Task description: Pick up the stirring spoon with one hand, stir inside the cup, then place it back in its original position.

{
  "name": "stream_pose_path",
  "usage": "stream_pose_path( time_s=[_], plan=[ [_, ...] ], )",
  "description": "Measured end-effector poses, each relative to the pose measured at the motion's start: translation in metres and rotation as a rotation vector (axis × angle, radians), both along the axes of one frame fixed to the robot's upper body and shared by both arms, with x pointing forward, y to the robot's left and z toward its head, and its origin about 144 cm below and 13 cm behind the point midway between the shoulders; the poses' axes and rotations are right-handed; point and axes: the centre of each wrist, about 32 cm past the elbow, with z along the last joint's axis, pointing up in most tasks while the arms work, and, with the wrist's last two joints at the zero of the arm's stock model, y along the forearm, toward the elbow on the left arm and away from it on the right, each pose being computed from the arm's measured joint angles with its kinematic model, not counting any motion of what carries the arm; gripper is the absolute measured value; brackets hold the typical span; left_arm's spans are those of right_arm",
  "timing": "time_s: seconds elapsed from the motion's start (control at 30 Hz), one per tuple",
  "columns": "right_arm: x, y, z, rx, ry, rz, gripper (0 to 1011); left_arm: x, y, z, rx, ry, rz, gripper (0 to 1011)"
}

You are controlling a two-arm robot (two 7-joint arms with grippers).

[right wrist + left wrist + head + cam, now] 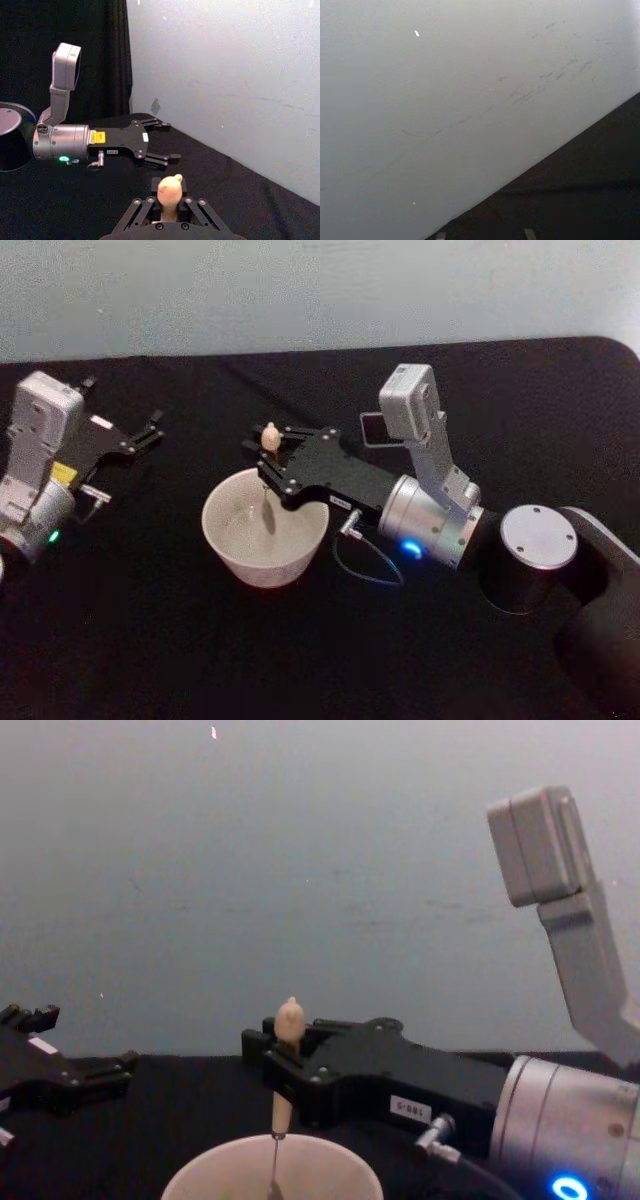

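Right tool is clamped on the cream handle of the stirring spoon, holding it upright with the knob above the fingers and the thin shaft reaching down into the cup. From the head view, its arm comes in from 3 o'clock of the cup, across the black table. Left tool rests at 10 o'clock, well apart, its fingers spread.

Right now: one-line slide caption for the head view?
The right hand holds the slender cream-handled stirring spoon upright in the wide cream-white cup; the left hand sits open at far left.
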Motion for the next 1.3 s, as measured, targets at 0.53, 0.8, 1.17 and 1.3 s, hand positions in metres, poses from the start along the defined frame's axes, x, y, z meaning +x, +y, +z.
stream_pose_path(
  time_s=[0.53, 0.8, 1.17, 1.3],
  plan=[
    [0.0, -0.003, 0.019, 0.028, -0.025, 0.013, 164, 0.0, 0.0, 0.0, 0.0, 0.0, 0.0, 1001],
    [-0.001, -0.006, 0.037, 0.044, -0.062, 0.015, 164, 0.0, 0.0, 0.0, 0.0, 0.0, 0.0, 1001],
    [0.0, -0.007, 0.051, 0.069, -0.089, 0.014, 164, 0.0, 0.0, 0.0, 0.0, 0.0, 0.0, 1001],
    [0.002, -0.008, 0.056, 0.08, -0.099, 0.002, 164, 0.0, 0.0, 0.0, 0.0, 0.0, 0.0, 1001]
  ],
)
